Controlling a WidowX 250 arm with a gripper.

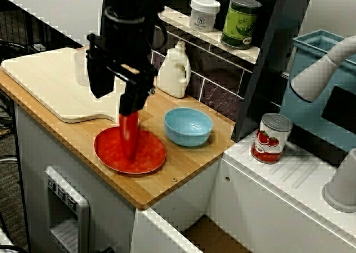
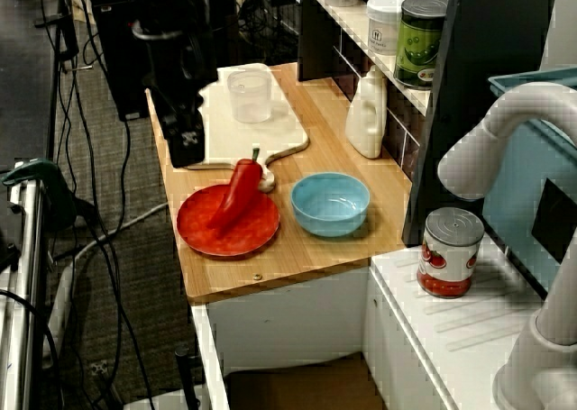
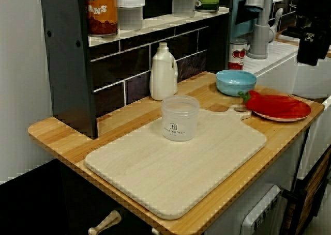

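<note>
Tool [image 2: 187, 147] hangs above the wooden desk [image 2: 343, 248], apart from the long red pepper [image 2: 239, 192], which lies on the round red plate [image 2: 212, 234], stem past the rim. Jaw is about three-quarters open. A grip best suits the pepper's thick middle.

Open from above and along the front edge of the counter [image 1: 183, 172]. Blocked at the back by the shelf [image 3: 155, 23] overhanging the tiled wall [image 3: 129, 64], with a white bottle [image 3: 163, 72] upright under it. Mostly bare over the cutting board [image 3: 181, 168], save for a clear cup [image 3: 180, 118] toward the wall side. Tight at the right end: red plate [image 2: 203, 234] with a pepper [image 2: 239, 192] lying tilted across it, blue bowl [image 2: 330, 203] just beside, narrow gap between. Closed off past the bowl by the dark shelf post [image 1: 261, 80]. Beyond that, a tomato can [image 1: 271, 138] on the white drainer [image 1: 300, 175].
</note>
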